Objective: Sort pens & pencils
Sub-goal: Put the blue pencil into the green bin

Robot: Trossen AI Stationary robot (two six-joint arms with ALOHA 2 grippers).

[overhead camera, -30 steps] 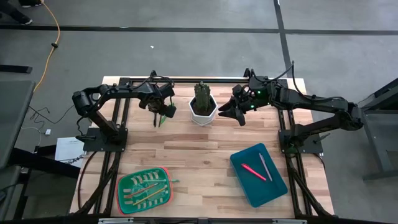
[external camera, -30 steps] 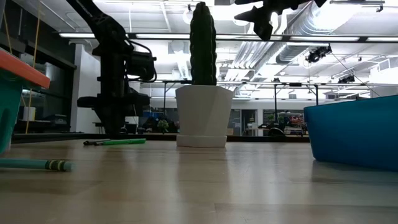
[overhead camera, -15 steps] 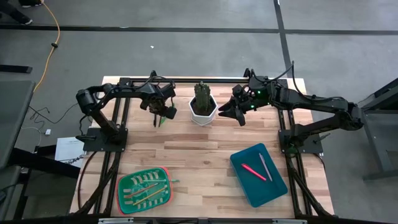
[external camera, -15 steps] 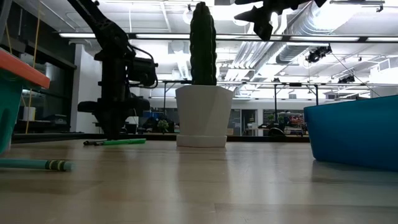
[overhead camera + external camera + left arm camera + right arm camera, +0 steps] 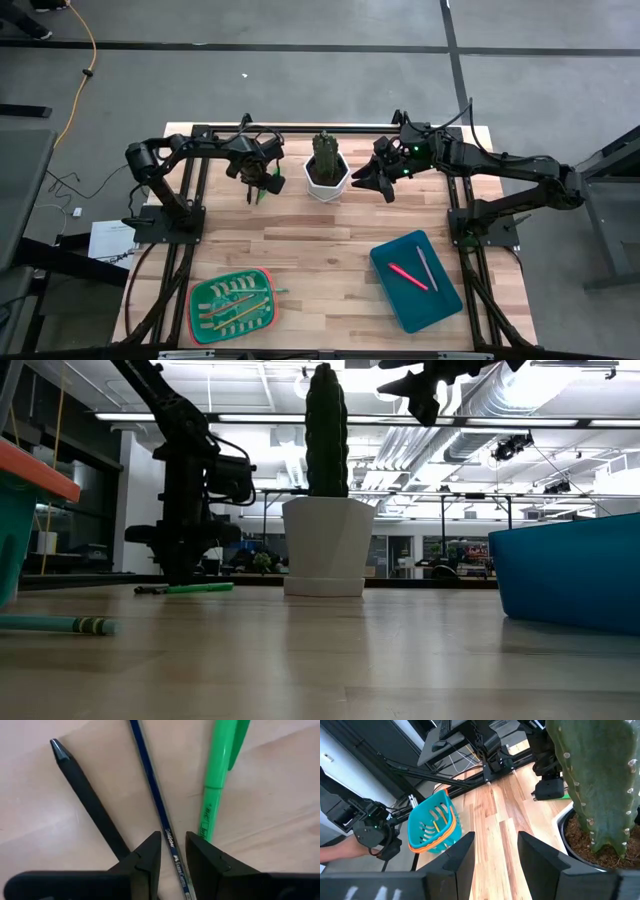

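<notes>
While the right gripper (image 5: 383,186) is waiting open beside the white potted cactus (image 5: 326,168), the left gripper (image 5: 173,851) is straddling a slim dark-blue wooden pencil (image 5: 155,800) on the table's far left, fingers slightly apart, apparently needing to close before lifting.
</notes>
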